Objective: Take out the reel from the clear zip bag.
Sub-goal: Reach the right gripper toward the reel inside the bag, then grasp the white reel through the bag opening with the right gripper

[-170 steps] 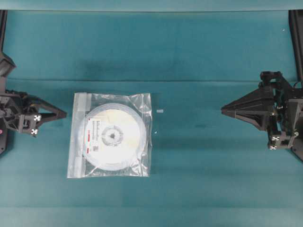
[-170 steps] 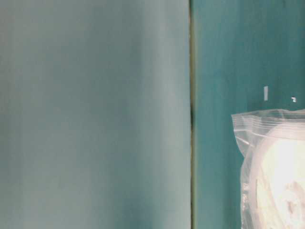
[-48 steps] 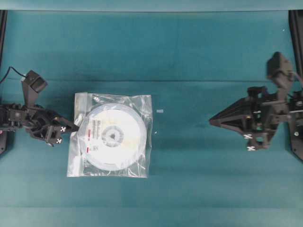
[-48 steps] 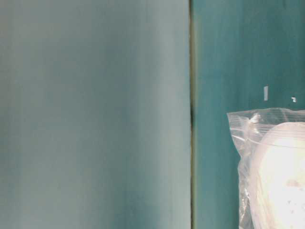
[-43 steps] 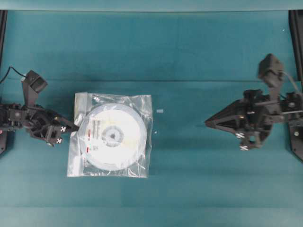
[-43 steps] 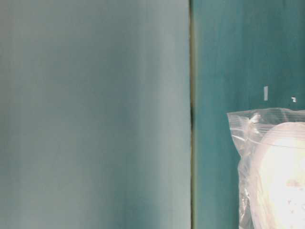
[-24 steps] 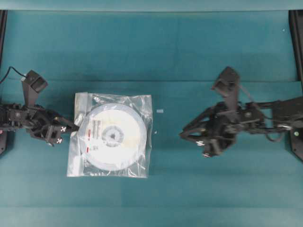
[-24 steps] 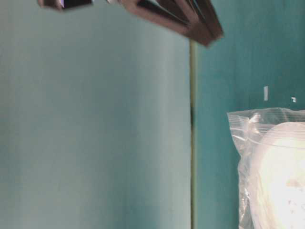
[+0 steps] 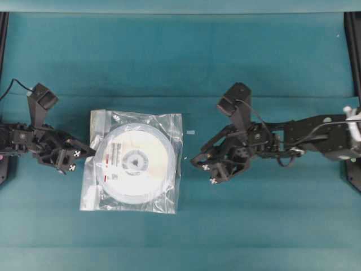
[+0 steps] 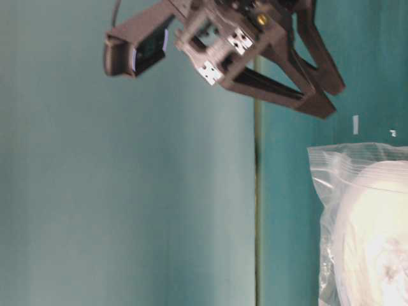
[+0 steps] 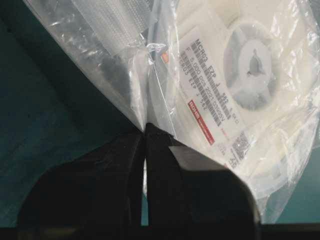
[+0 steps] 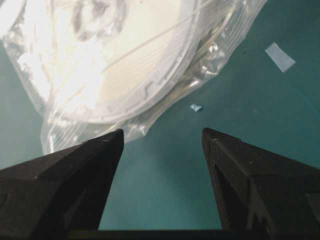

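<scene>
Between the two grippers lies the clear zip bag (image 9: 131, 162) on the teal table (image 9: 225, 56), the reel (image 9: 134, 162) inside it. Pinched tight on the bag's zip-side edge is the left gripper (image 9: 89, 152). Just short of the bag's opposite edge, the right gripper (image 9: 194, 162) hangs with jaws spread wide, holding nothing.

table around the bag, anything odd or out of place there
Two small pale scraps lie loose on the teal table, right of the clear zip bag: a tape-like strip and a tinier fleck. Otherwise nothing is spilled or damaged; the reel sits inside.
</scene>
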You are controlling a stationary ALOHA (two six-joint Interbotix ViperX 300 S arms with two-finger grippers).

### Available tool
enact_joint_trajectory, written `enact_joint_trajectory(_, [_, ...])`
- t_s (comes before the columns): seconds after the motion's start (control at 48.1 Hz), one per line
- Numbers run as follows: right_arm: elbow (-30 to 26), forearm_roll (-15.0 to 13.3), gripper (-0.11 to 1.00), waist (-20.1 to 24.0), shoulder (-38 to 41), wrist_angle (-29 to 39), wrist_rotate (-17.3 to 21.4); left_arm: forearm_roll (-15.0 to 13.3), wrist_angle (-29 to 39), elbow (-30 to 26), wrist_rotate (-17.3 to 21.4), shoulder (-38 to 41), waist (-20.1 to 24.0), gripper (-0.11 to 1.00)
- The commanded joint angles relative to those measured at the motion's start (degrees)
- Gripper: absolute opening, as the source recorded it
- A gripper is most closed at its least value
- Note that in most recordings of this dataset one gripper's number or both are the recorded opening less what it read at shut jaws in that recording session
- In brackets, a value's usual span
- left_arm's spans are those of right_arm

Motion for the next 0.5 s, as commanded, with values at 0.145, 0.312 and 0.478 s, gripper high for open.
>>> enact_joint_trajectory(0.145, [-3.43, 0.88, 0.81, -0.09, 3.25, -1.49, 0.62, 0.09, -0.26, -0.70, -0.18, -0.09, 0.09, -0.01])
enact_joint_trajectory(0.312, [-5.01, 1.05, 0.80, -0.09, 5.45, -1.49, 0.70, 0.18, -0.26, -0.70, -0.26, -0.09, 0.09, -0.01])
enact_joint_trajectory(0.478, [-6.50, 1.05, 0.80, -0.09, 6.77, -1.49, 0.62, 0.18, -0.26, -0.70, -0.26, -0.09, 0.18, -0.01])
